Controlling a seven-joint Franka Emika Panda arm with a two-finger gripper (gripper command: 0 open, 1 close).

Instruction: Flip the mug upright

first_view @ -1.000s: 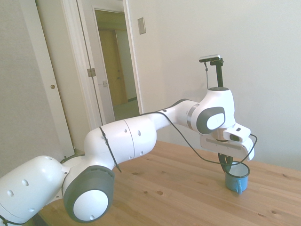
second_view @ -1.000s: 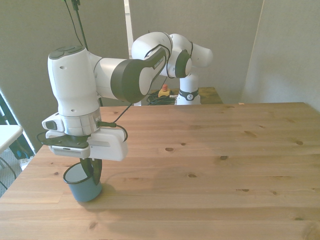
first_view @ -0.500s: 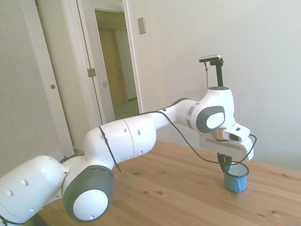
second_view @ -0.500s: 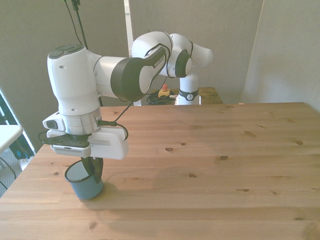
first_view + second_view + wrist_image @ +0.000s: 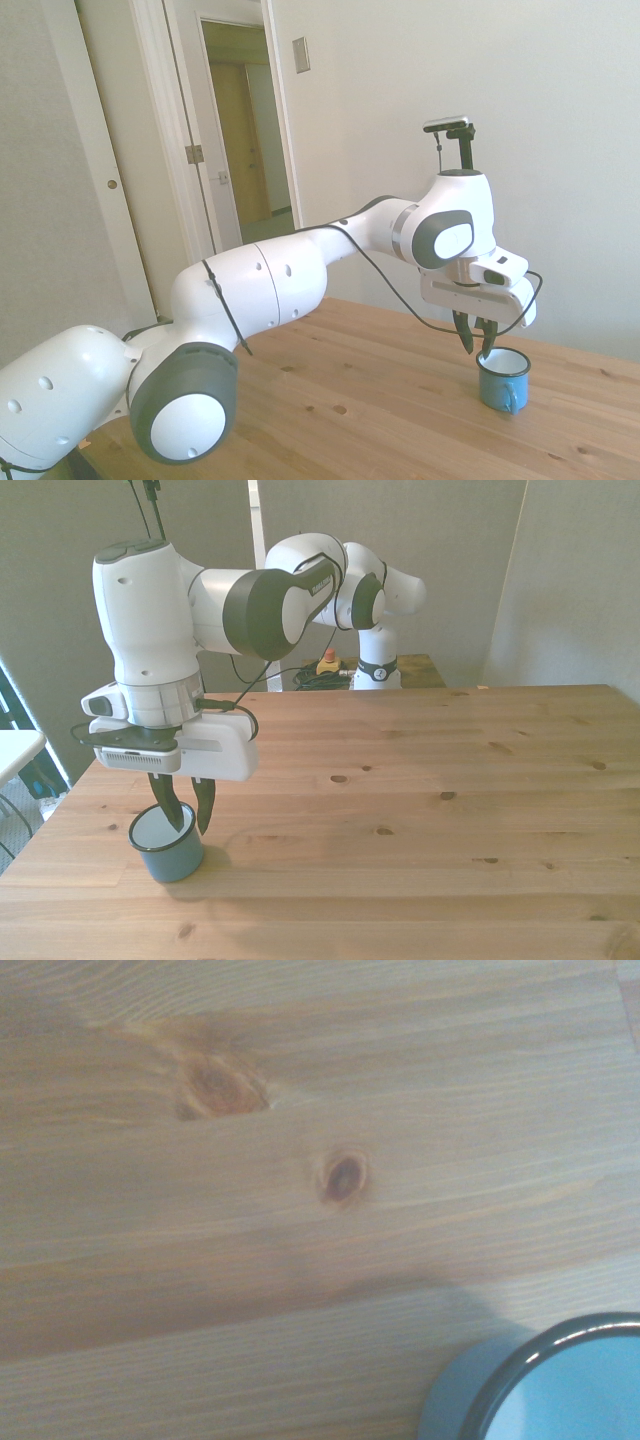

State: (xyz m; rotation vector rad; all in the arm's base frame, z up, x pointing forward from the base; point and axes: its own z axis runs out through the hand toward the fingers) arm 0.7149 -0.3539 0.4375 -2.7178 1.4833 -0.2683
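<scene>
The white arm's two-finger gripper (image 5: 185, 818) has lifted since a second ago: its fingers were straddling the wall of the small teal-blue enamel mug with white interior (image 5: 166, 845), and now the tips hang at rim height, jaws spread a little and holding nothing. Mug stands upright, mouth up, on the wooden table (image 5: 420, 810), directly below the jaws and slightly toward the front view's left of them. Its handle (image 5: 509, 398) shows in the side view. Reads as released; flip looks done, only retreat remaining.
</scene>
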